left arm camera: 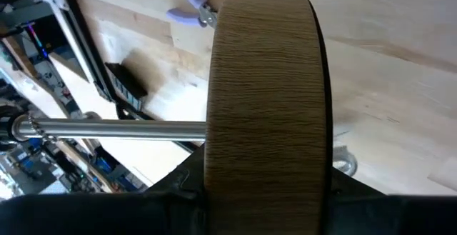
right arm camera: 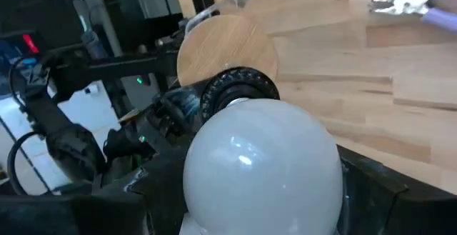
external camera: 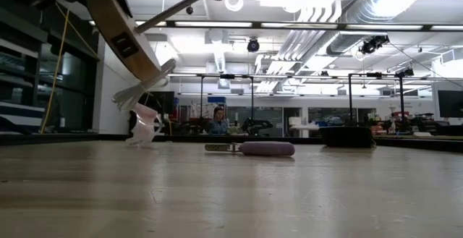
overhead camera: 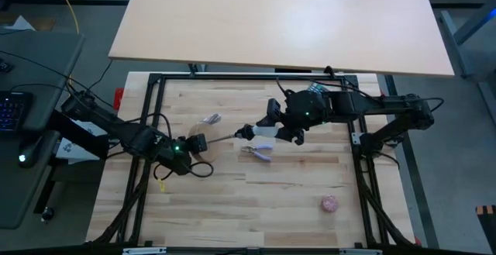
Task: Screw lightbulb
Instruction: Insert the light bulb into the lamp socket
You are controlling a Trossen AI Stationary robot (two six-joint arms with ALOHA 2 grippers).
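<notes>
- Lightbulb (right arm camera: pixel 263 165) sits in my right gripper (right arm camera: pixel 260 192), its frosted white head filling the right wrist view and its base pointing at the black socket (right arm camera: pixel 239 92).
- My right gripper is closed around the bulb, a dark finger showing on either side of the head; from above it hangs over the middle of the worktop (overhead camera: pixel 294 193).
- The socket is at the end of a thin metal stem (left arm camera: pixel 114 128) that runs back to a round wooden disc (left arm camera: pixel 265 106); bulb and socket are right up against each other, though I cannot tell how far the base is in.
- My left gripper (overhead camera: pixel 195 143) holds the wooden disc by its rim, up off the worktop and tipped on edge; the grain fills the left wrist view.
- Purple-handled pliers (overhead camera: pixel 260 153) lie on the worktop just beneath the right arm.
- A pinkish ball (overhead camera: pixel 330 203) rests well apart, toward the right front of the worktop.
- A small clear plastic piece (overhead camera: pixel 210 119) lies near the disc.
- In the low view a person (external camera: pixel 217 120) sits far off in the room behind.
- I can read no writing or brand on the bulb, disc or socket.
</notes>
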